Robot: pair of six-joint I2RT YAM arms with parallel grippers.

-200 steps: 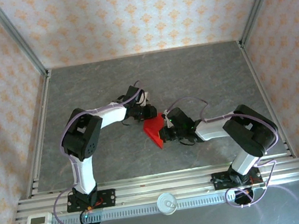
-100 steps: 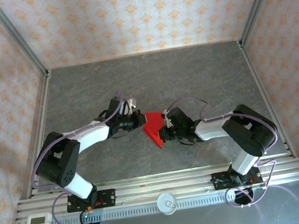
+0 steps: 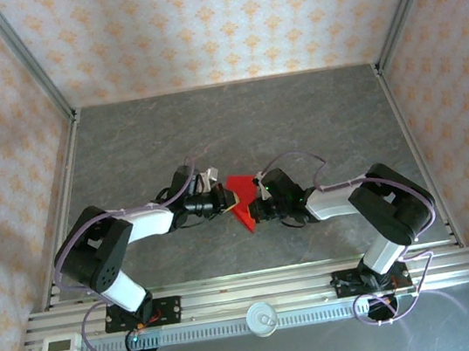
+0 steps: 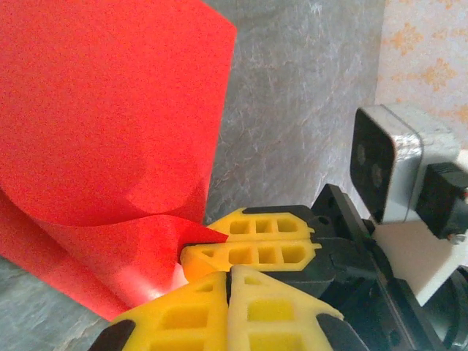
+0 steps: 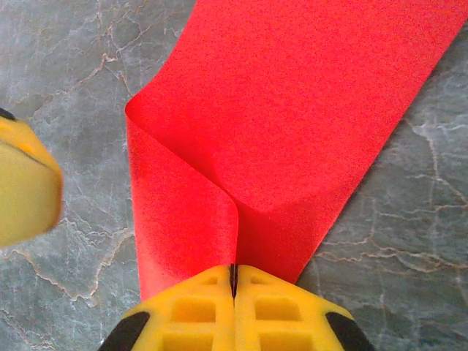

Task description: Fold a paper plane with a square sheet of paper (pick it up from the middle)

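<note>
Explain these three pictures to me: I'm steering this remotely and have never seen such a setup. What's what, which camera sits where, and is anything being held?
You are looking at two robot arms, a left arm and a right arm, bolted at the near edge of a grey table. The overhead picture comes from a fixed camera above and behind them. The other two come from a camera on each wrist, so the yellow fingers at the bottom of each belong to that arm. Between the arms is the square sheet of paper, red and curled into a loose fold. The right pincer is shut on the sheet's edge. The left pincer is shut too, with its tips right beside the paper, but I cannot tell whether it pinches any.
</note>
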